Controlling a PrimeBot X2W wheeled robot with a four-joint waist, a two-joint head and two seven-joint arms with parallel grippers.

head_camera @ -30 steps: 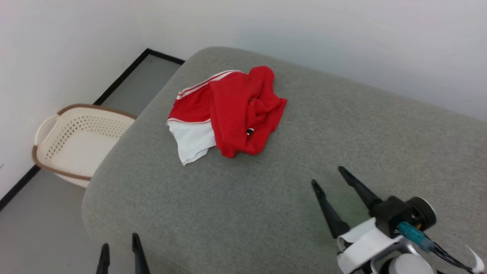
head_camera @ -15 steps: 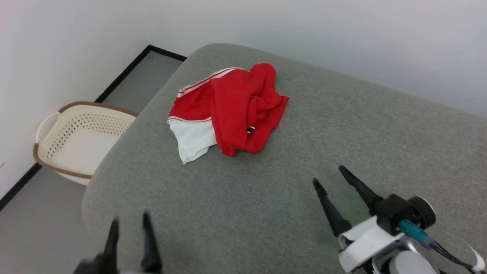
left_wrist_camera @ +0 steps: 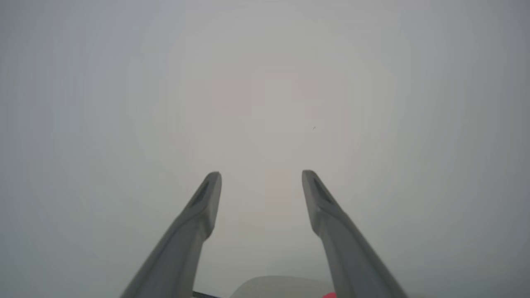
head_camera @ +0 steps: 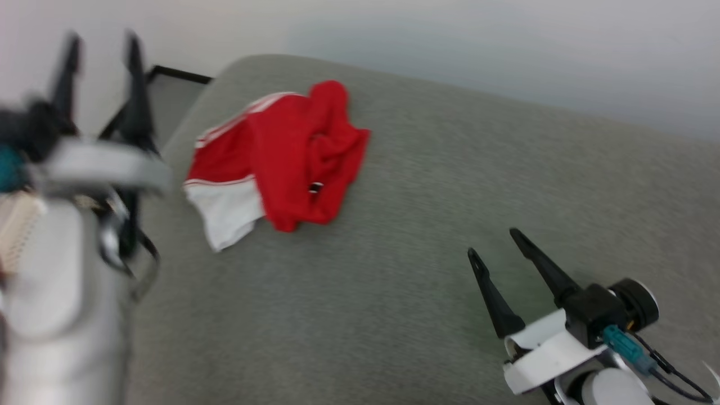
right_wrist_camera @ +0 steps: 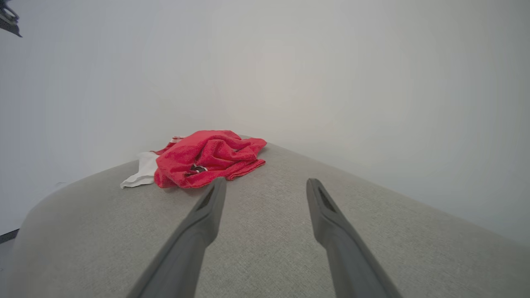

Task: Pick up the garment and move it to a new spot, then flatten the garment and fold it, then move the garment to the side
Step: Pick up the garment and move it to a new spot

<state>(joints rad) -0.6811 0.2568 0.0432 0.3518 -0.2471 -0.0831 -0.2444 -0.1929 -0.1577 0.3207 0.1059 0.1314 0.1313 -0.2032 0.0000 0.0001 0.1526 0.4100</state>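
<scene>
The garment (head_camera: 281,160), a red shirt with a white sleeve, lies crumpled near the far left corner of the grey cushioned surface (head_camera: 394,281); in the right wrist view the garment (right_wrist_camera: 207,157) sits ahead and to the left. My left gripper (head_camera: 101,48) is raised high at the left, blurred, fingers apart and empty, well left of the garment. In its own view the left gripper (left_wrist_camera: 261,176) faces a bare pale wall. My right gripper (head_camera: 494,242) rests low over the surface at the lower right, open and empty; in the right wrist view my right gripper (right_wrist_camera: 265,182) points past the garment's right side.
A white wall (head_camera: 450,45) runs behind the cushioned surface. A bit of the cream perforated basket (head_camera: 17,225) shows at the left edge behind my left forearm (head_camera: 62,304). Floor with a black skirting line (head_camera: 180,73) lies past the surface's far left corner.
My left arm has swung up from the bottom edge to high at the left. The head camera has turned, shifting the scene leftward. The right gripper has moved a little over the surface.
</scene>
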